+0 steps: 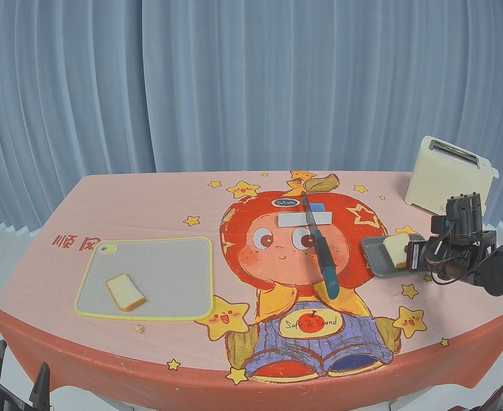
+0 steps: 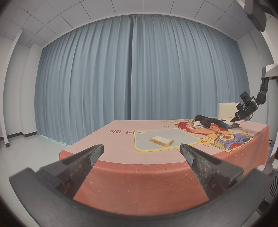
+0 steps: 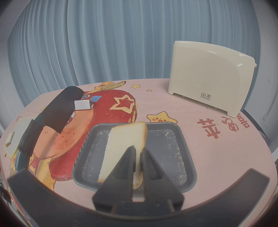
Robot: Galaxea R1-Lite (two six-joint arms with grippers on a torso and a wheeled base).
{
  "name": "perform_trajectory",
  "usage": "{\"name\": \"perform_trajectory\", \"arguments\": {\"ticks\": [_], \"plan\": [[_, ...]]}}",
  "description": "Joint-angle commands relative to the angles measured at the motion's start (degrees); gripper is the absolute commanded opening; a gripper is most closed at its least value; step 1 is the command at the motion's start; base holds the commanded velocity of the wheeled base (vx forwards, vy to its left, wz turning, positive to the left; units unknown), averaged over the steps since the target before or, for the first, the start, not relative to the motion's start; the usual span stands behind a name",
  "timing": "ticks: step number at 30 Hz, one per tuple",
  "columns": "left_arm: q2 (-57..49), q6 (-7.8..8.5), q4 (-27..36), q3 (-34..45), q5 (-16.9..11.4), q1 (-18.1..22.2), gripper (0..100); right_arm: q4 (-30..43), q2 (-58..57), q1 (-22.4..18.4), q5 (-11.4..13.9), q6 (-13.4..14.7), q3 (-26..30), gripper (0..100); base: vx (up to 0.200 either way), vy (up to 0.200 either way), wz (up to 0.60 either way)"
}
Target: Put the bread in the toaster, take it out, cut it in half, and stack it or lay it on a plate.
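Observation:
My right gripper (image 3: 138, 155) is shut on a bread slice (image 3: 126, 145), which it holds tilted on edge over the grey plate (image 3: 173, 152). In the head view that gripper (image 1: 408, 255) and slice (image 1: 397, 249) are at the table's right, just in front of the cream toaster (image 1: 448, 175). A second piece of bread (image 1: 126, 292) lies flat on the cutting board (image 1: 166, 269) at the left. Between them, a knife (image 1: 320, 246) with a teal handle rests on the cloth. My left gripper (image 2: 141, 148) is open and holds nothing, off the table's near left corner.
The knife's blade rests across a small white block (image 1: 291, 219) with a blue piece beside it. A crumb (image 1: 140, 329) lies in front of the board. The toaster (image 3: 211, 76) stands at the far right table edge. Crumbs dot the plate.

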Motion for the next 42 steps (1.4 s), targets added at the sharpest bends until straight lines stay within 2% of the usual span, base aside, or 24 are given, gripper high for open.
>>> {"name": "perform_trajectory", "arguments": {"ticks": [1,5,6,12,19,30,42], "plan": [[-0.93,-0.01,0.02,1.01,0.01,0.02,100,0.06,0.49,0.12,0.01,0.08,0.05,0,0.000,0.000,0.00],[-0.93,-0.01,0.02,1.01,0.01,0.02,100,0.06,0.49,0.20,0.01,-0.01,0.14,0,0.000,0.000,0.00],[-0.93,-0.01,0.02,1.01,0.01,0.02,100,0.06,0.58,0.20,0.01,-0.10,0.14,100,0.000,0.000,0.00],[-0.93,-0.01,0.02,1.01,0.01,0.02,100,-0.03,0.14,0.12,0.01,0.70,-0.12,100,0.000,0.000,0.00],[-0.93,-0.01,0.02,1.01,0.01,0.02,100,0.94,-3.38,0.12,0.10,0.17,0.32,100,0.000,0.000,0.00],[-0.93,-0.01,0.02,1.01,0.01,0.02,100,0.50,-2.23,-1.29,-0.17,-1.50,0.93,100,0.000,0.000,0.00],[-0.93,-0.01,0.02,1.01,0.01,0.02,100,-0.03,1.11,-0.94,-0.52,-1.50,0.76,100,0.000,0.000,0.00]]}}
